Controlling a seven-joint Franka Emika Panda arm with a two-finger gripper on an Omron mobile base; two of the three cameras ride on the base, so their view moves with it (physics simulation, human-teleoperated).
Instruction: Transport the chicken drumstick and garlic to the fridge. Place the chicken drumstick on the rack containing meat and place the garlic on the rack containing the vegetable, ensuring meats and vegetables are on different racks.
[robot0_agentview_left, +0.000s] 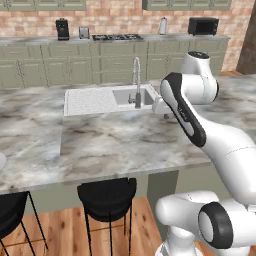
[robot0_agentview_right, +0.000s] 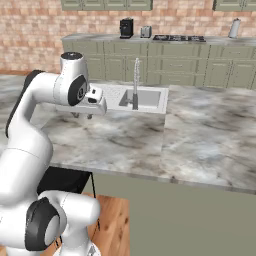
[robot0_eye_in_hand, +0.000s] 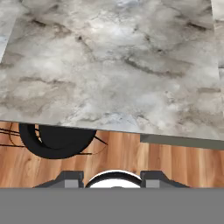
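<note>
- Dark finger tips of the claw hanging empty well above the marble counter, left of centre in the right base view; apart or together, cannot tell.
- No drumstick, garlic or fridge anywhere in frame; location unknown.
- Judged handling: drumstick light, firm, perhaps greasy, best taken across the thick end; garlic tiny, papery, prone to roll, best pinched at the belly.
- Arm folded, elbow high, hand pointing down beside the sink.
- Black stool at lower left of hand view.

Faucet blocks past sink.
</note>
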